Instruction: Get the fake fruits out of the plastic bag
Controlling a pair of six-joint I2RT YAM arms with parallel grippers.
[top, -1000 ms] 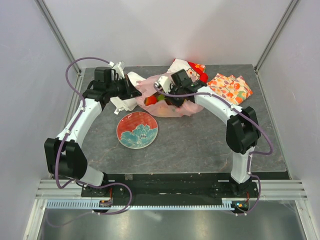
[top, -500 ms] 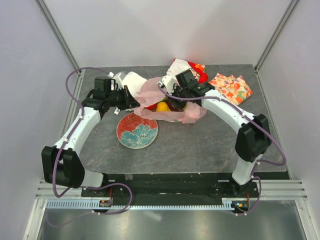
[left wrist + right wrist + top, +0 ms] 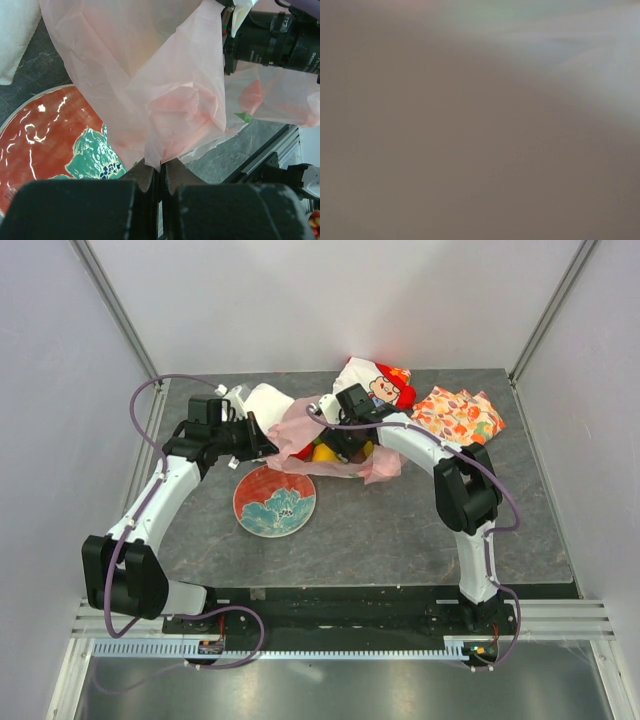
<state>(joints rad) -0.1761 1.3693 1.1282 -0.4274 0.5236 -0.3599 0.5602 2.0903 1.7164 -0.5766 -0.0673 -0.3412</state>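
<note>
One red plate point(image 3: 275, 502) lies nearest. Just past it, the left gripper point(image 3: 160, 167) is clamped on the edge of the pink bag point(image 3: 170, 85). Farther on, the right gripper point(image 3: 343, 435) is sunk inside the bag among the fruits point(image 3: 325, 452), and I cannot tell whether it is apart or together.

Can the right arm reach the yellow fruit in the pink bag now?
Probably yes. The left tool pinches the thin pale pink plastic bag so its mouth is open, and the right tool sits beside the glossy yellow fruit. Its wrist view is only blur.
</note>
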